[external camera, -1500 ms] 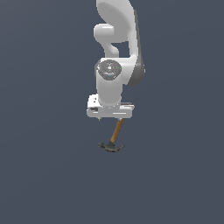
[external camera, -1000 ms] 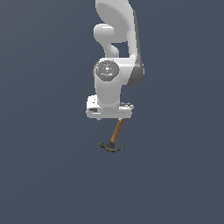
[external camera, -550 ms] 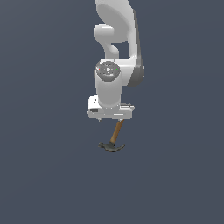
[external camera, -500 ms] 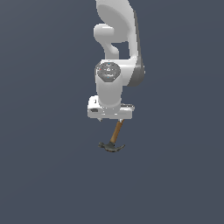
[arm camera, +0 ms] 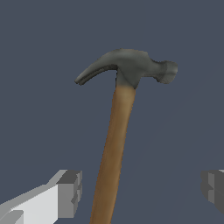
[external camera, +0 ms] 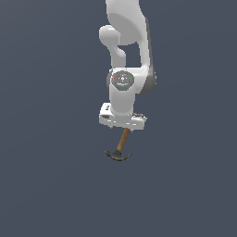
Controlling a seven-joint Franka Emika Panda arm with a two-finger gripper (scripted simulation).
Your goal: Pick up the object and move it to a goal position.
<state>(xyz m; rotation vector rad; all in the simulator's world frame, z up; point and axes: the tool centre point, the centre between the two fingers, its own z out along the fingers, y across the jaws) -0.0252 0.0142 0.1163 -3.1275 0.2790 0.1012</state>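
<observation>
The hammer [external camera: 119,150] has a brown wooden handle and a dark grey head with a curved claw. In the exterior view it lies just below the white hand, its head [external camera: 117,155] pointing away from the hand. My gripper [external camera: 122,131] is over the handle's end. In the wrist view the handle [arm camera: 111,162] runs between the two fingers of the gripper [arm camera: 142,190]. One finger [arm camera: 70,192] is near the handle without touching it, and the other finger [arm camera: 213,188] is far from it. The gripper is open and holds nothing.
The white arm [external camera: 127,55] rises straight above the hand. Around the hammer there is only a plain dark grey-blue surface [external camera: 55,185].
</observation>
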